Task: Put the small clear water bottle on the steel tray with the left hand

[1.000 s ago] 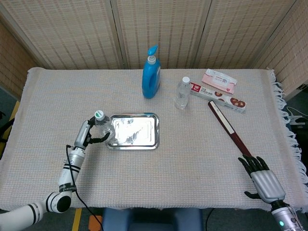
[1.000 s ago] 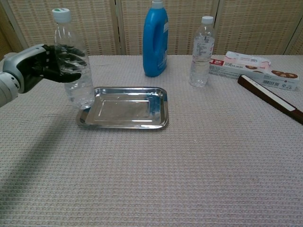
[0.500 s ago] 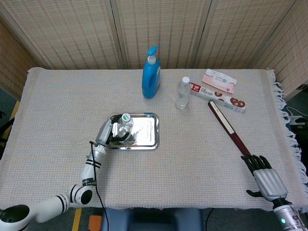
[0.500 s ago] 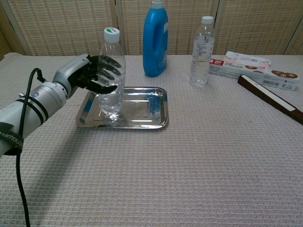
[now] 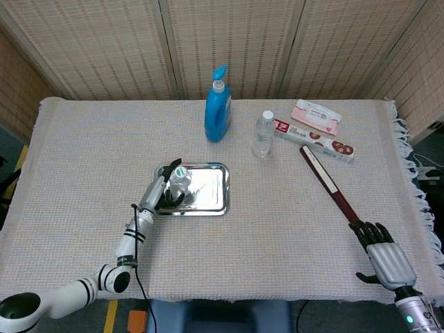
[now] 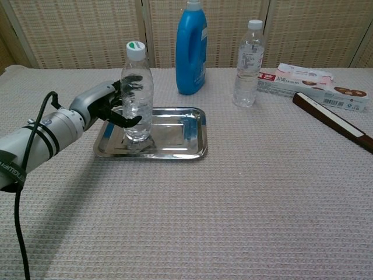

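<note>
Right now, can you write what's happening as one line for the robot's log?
step: placing | small clear water bottle: upright on steel tray | left hand: fingers around bottle | right hand: idle at table edge

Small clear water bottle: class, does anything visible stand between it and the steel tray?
No. The small clear water bottle stands upright on the steel tray, toward its left end, nothing between them. The left hand's fingers are around it.
</note>
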Controlling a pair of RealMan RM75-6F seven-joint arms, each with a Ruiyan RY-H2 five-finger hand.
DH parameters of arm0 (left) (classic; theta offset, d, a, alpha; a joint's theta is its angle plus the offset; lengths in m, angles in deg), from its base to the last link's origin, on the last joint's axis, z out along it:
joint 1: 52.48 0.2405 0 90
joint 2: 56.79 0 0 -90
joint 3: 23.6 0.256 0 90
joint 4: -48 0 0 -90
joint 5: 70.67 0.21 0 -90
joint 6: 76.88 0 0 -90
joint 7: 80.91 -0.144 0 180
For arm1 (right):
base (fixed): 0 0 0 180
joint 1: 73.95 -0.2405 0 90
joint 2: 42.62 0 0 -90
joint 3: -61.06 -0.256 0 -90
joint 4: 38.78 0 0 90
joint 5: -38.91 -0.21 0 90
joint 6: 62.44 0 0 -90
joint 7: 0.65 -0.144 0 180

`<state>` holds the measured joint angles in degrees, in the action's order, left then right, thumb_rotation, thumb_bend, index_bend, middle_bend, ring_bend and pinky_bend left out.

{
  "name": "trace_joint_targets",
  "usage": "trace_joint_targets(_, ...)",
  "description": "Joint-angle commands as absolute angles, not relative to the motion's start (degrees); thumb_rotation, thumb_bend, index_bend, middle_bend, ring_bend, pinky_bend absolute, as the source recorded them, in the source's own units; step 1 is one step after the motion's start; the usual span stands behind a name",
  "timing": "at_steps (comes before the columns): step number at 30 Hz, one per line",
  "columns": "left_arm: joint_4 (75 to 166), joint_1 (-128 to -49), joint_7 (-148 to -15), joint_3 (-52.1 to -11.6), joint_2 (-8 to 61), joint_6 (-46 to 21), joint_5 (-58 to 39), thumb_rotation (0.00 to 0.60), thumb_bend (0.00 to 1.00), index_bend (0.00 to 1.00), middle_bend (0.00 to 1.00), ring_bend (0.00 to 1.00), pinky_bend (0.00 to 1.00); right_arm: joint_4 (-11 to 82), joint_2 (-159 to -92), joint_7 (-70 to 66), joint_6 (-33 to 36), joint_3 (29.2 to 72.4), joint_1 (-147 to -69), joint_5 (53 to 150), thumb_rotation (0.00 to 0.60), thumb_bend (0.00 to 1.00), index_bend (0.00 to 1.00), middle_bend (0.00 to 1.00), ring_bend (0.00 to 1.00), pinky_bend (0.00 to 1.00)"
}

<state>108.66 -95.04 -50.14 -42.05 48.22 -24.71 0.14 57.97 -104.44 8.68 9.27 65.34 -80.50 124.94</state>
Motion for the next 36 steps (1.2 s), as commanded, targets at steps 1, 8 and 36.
trace_joint_targets(1, 109.8, -94.7, -49.3, -41.8, 47.4, -24.7, 0.6, 0.6, 0.39, 0.0, 0.0, 0.0, 0.06, 58.1, -104.5, 8.8, 9.1, 65.4, -80.5, 125.0, 0.6, 0.01, 0.0, 0.0, 0.0, 0.0)
trace_joint_targets(8, 112.2, -94.3, -49.1, -41.5, 45.9, -24.4, 0.9, 0.6, 0.38, 0.0, 0.0, 0.0, 0.05, 58.4, -104.5, 9.1, 9.4, 65.6, -80.4, 125.4, 0.6, 0.01, 0.0, 0.0, 0.0, 0.0)
trace_joint_targets(36, 116.0, -92.7, -45.6, -38.5, 40.2, -24.7, 4.1, 0.6, 0.29, 0.0, 0.0, 0.0, 0.0, 58.6, -104.8, 9.7, 9.4, 66.0, -80.5, 126.0, 0.6, 0.01, 0.0, 0.0, 0.0, 0.0)
